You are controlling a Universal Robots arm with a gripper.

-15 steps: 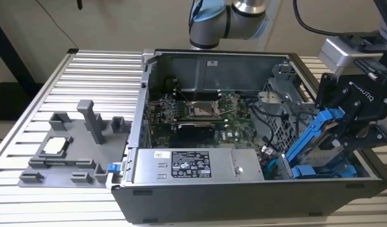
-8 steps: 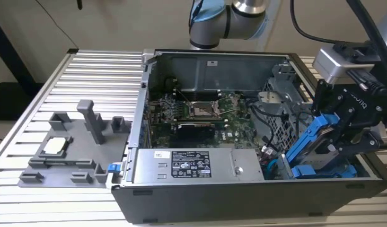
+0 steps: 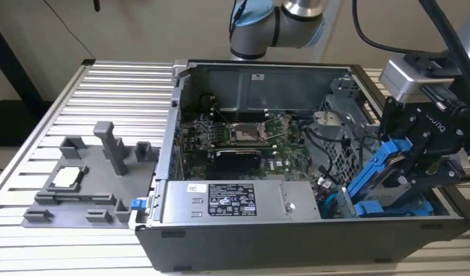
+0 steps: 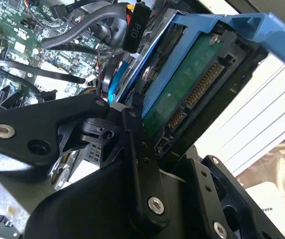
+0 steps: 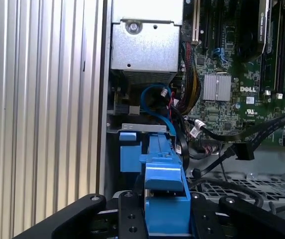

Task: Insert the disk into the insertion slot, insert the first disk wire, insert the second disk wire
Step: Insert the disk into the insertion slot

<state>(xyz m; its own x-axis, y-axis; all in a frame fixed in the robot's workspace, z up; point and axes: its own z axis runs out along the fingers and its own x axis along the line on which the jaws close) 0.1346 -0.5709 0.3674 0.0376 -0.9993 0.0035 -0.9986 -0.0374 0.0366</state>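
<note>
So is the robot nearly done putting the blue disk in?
Not yet. The pick-up looks done: the gripper is shut on the disk. In hand: the disk hangs tilted, lower end dipping into the computer case, not seated. Left: seating it and the wiring; its connector is bare.

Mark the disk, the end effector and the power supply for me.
disk point(image 4: 184, 87): second wrist view, on its green circuit board.
end effector point(image 5: 165, 211): first wrist view, midway between its fingertips, clamped on the disk.
power supply point(image 3: 296, 202): exterior view, on its grey metal face.

Even indoor light; computer case point(image 3: 296, 238) interior shadowed; ribbed table point(image 5: 43, 99) glaring in first wrist view.
</note>
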